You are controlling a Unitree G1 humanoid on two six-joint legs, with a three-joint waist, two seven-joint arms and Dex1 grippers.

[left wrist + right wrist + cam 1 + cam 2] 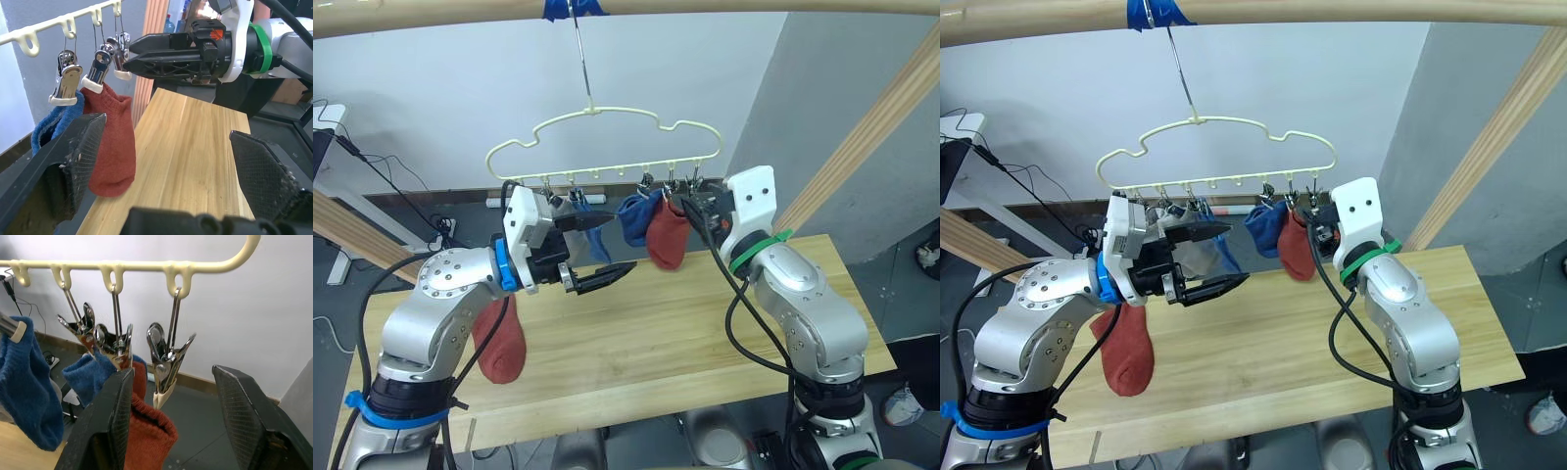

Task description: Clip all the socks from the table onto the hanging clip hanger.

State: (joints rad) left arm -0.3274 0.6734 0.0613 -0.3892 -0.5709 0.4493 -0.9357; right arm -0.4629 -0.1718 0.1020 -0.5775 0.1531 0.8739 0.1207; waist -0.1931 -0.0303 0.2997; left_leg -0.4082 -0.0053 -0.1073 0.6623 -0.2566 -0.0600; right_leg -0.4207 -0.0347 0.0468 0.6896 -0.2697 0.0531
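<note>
Left eye view: left arm hides rust-red sock (pixel 501 345) top.

Cream hanger (pixel 607 137): smooth plastic, slight sheen; thin bare-metal hook. Clips (pixel 166 357): shiny polished metal, pale plastic tips. Red sock (pixel 115 142): soft fuzzy knit, matt. Blue sock (pixel 22 382): same fuzzy knit cloth. Table (pixel 666 333): pale planked wood, smooth, low satin sheen, grain visible. Left fingers (pixel 80 152): black matt plastic, rough cross-hatched pads. Right fingers (pixel 247 416): same textured black.
</note>
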